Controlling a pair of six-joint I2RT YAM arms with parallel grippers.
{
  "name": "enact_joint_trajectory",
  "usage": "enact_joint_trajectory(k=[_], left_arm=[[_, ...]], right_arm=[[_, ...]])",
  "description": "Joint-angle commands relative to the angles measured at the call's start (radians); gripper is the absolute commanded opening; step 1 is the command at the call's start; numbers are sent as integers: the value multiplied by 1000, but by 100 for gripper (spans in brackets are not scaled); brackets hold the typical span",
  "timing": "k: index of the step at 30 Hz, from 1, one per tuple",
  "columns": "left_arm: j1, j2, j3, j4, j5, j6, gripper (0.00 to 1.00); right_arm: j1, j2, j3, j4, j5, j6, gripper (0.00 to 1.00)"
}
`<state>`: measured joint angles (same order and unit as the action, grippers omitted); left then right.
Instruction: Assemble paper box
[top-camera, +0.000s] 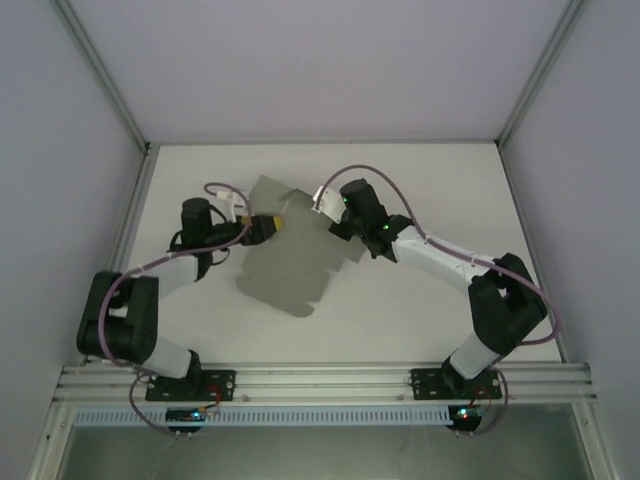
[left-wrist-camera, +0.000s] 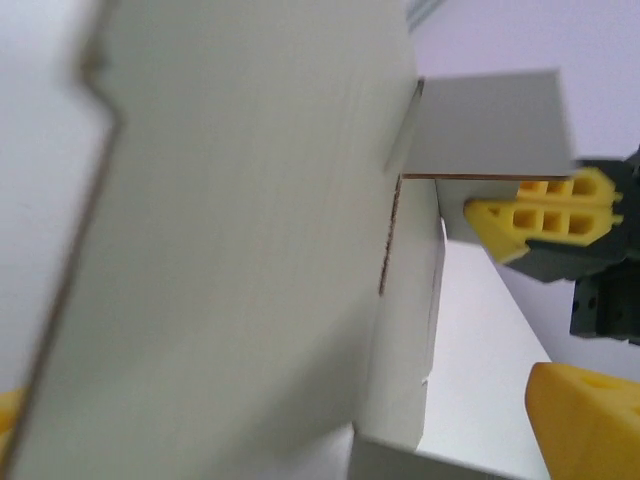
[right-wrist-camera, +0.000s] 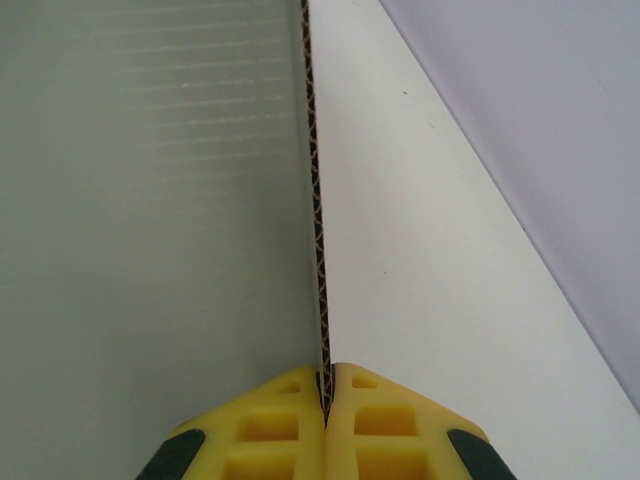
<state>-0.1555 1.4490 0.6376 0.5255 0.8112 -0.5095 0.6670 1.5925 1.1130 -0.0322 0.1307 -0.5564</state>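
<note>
right gripper (right-wrist-camera: 326, 388) pressed together on one edge of the paper box (top-camera: 295, 265), a grey die-cut sheet at mid-table between my arms; left gripper (top-camera: 272, 226) spread wide, fingers either side of the sheet. judged light, thin, easily creased, so i'd take hold beside fold lines, not at flap tips.
</note>
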Motion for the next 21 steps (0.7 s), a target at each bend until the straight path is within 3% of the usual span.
enact_joint_trajectory(k=[1,5,8,10,15,21], left_arm=[[43,-123,1,-130,-81,59,100],[86,-217,3,-339,-213,125,100],[112,-249,-21,-394,-278,119,100],[125,-245,-47,-351,-229,102,100],[110,-158,-68,-155,27,62,98],[80,-52,-53,-58,141,40,88]], right_arm=[[-10,-18,-11,27,-6,30,0],[-14,-28,-24,30,-11,30,0],[-16,-35,-30,32,-18,31,0],[-15,-37,-31,30,-22,31,0],[-12,-37,-25,35,-12,31,0],[-8,-46,-25,48,-24,32,0]])
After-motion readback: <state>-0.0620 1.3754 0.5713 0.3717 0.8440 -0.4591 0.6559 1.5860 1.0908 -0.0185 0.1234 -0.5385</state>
